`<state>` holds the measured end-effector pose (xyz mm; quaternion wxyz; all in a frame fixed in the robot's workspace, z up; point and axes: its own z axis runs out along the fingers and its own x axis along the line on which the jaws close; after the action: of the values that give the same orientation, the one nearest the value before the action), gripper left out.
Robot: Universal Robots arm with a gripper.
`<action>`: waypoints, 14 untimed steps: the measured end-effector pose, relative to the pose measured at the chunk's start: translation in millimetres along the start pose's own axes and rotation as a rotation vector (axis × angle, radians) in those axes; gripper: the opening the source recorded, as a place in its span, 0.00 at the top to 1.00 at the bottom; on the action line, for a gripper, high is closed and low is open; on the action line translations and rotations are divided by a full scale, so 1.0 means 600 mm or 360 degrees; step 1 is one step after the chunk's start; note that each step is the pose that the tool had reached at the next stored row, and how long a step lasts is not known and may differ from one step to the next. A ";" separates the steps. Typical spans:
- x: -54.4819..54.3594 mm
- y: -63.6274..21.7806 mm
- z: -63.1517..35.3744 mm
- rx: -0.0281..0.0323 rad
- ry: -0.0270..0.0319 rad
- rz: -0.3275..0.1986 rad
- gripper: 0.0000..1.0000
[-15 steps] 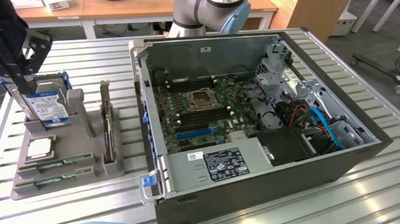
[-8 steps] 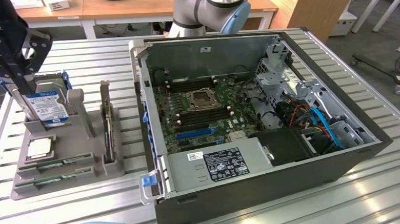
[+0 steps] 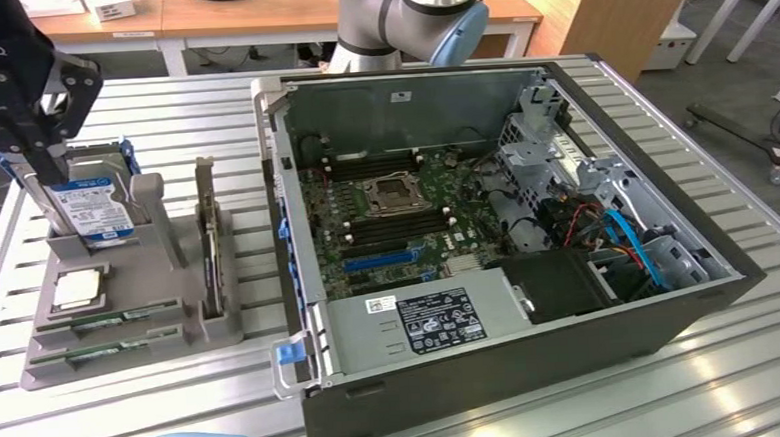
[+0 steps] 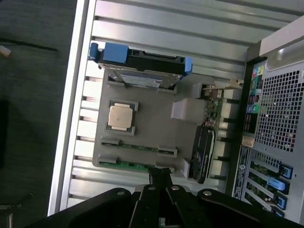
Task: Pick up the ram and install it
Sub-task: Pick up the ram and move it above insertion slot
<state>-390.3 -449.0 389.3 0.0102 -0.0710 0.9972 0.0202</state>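
Work is happening at the exterior view's far left, where the gripper [image 3: 40, 172] is hanging above the grey parts holder [image 3: 144, 362] with its two fingers pressed together and nothing between them. The wrist view is showing the gripper [image 4: 160, 176] the same way, its closed tips lining up near the holder's edge where the green sticks lie.

Below it in the exterior view, the hard drive [image 3: 96, 209] is standing on edge in its blue bracket. In front of that the square processor [image 3: 80, 285] is lying flat. Closer to the front, the ram [image 3: 108, 316] is resting in its groove, a thin green stick with a second stick [image 3: 96, 346] just beside it, both untouched.

An expansion card [image 3: 208, 238] is standing upright along the holder's right side. Further right the open computer case [image 3: 714, 282] is lying on its side, showing the motherboard [image 3: 330, 212] and its long dark memory slots [image 3: 367, 166].

To my eye the arm is reaching for the ram and nothing is installed yet. Doing this well is asking for several things:
- The fingers need to be spread before the gripper descends.
- The wrist needs to be squared across the stick's thin faces.
- The gripper should meet the stick near its middle so it lifts level.
- The approach should be straight down, keeping clear of the processor and the neighbouring stick.
- Squeezing on the board edges, not the chips, seems kinder.
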 end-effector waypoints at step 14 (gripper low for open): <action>0.000 0.000 0.000 -0.00006 0.00170 -0.0406 0.90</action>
<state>-390.3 -449.0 389.3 0.0074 -0.1973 0.9801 0.0185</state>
